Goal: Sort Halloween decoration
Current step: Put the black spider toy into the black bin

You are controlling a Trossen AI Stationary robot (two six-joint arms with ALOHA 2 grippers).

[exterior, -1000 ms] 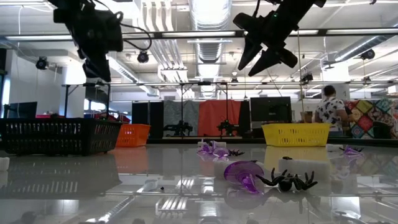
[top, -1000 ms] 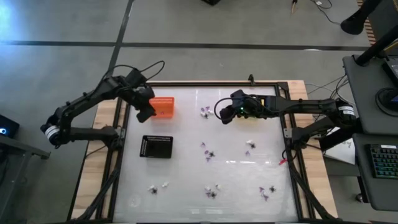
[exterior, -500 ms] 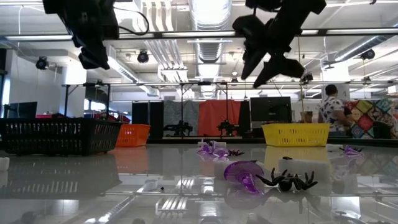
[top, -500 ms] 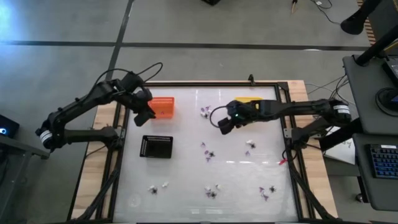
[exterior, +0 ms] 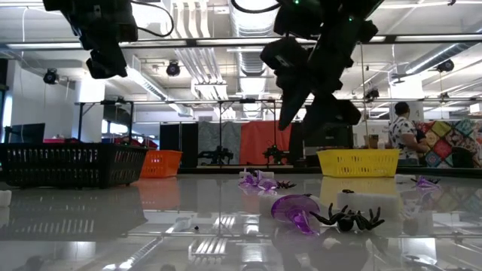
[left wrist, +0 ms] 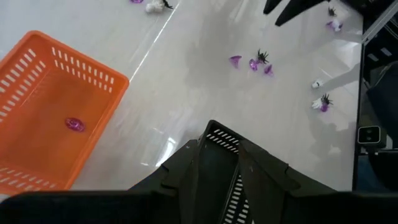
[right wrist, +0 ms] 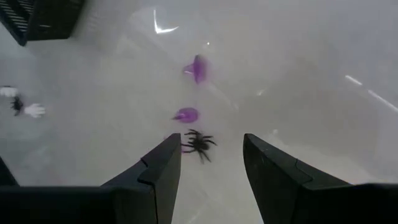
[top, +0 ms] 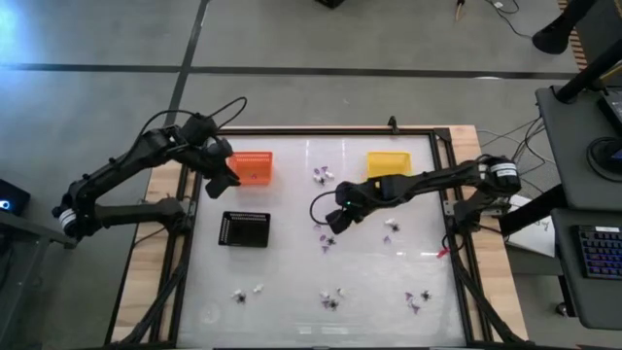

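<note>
Right gripper [right wrist: 208, 163], fingers spread and empty, is hovering over small black plastic spider [right wrist: 199, 144] mid-frame. Looks light, skittery on glossy table [top: 292, 282]; pinch the body, not legs. Left gripper [top: 220, 181], parted, is waiting beside orange mesh basket [top: 255, 166].

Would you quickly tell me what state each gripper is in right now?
Left gripper: part open, empty, beside the orange basket.
Right gripper: open, empty, above a black spider.

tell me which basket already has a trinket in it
The orange basket: the left wrist view shows one purple trinket lying on its floor. The yellow basket's inside shows nothing from above, and the black basket's contents cannot be made out.
</note>
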